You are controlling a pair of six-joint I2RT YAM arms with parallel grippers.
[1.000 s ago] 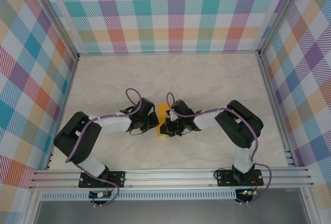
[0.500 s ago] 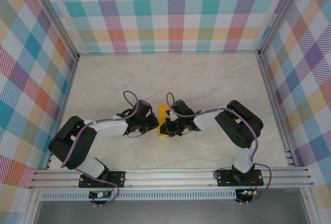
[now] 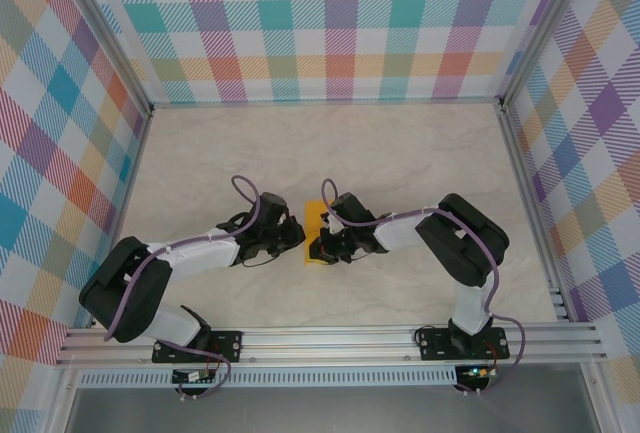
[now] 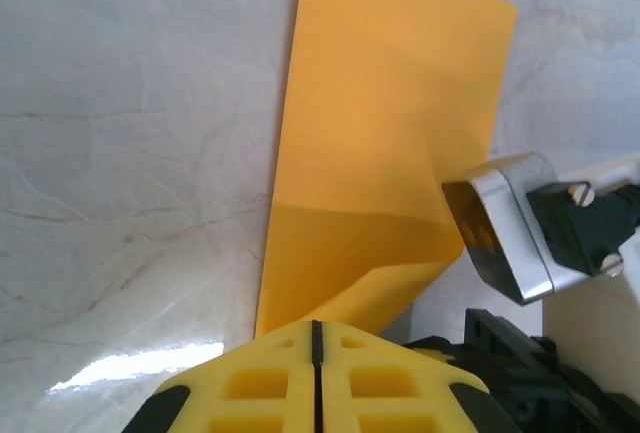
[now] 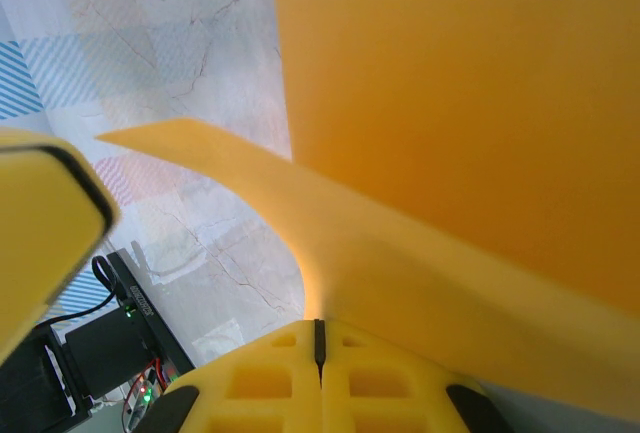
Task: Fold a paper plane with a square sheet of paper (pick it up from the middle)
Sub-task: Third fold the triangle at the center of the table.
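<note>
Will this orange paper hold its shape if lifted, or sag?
Probably sags: the thin orange-yellow paper sheet bows in a curved flap in the right wrist view. Likely very light, so it may slide on the glossy marble-look table.

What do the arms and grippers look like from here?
The left arm and right arm have black joints, white links and a purple cable each. The left gripper and right gripper carry yellow pads with moulded pockets.

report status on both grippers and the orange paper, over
Left gripper shut, tips at the paper edge, grip unclear. Right gripper shut on the paper, flap lifted. Paper partly folded, on the table between both arms. Nothing in the way.
</note>
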